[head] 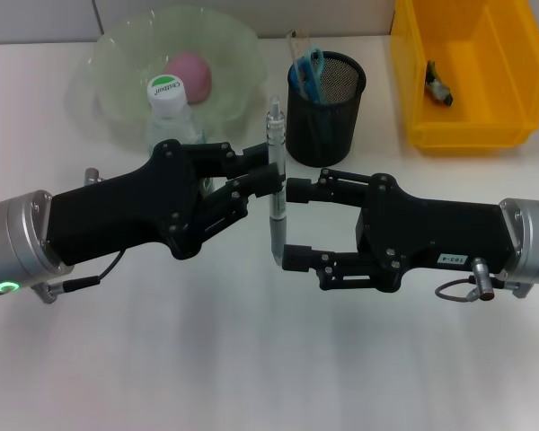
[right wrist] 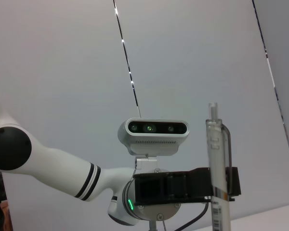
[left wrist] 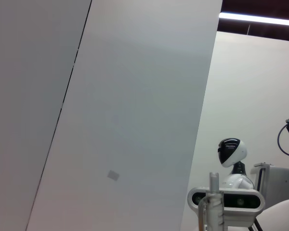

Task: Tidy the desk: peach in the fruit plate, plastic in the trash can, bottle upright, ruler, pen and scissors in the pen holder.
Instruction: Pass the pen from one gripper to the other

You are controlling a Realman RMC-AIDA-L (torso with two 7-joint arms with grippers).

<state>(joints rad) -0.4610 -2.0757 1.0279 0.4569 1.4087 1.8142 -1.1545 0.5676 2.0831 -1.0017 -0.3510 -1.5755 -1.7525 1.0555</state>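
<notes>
The fruit plate (head: 117,81) sits at the back of the desk, left of the pen holder (head: 327,106), with the peach (head: 190,74) in it. The yellow bin (head: 472,76) (a small dark item lies inside) stands right of the pen holder. The bottle (head: 169,108) is upright, just in front of the fruit plate. In front of the pen holder, the left gripper (head: 271,187) is clamped on the pen (head: 275,180), held vertical. The right gripper (head: 290,224) has its fingers spread wide, bracketing the pen's lower half. Scissors (head: 311,72) and ruler (head: 296,43) stand in the pen holder.
</notes>
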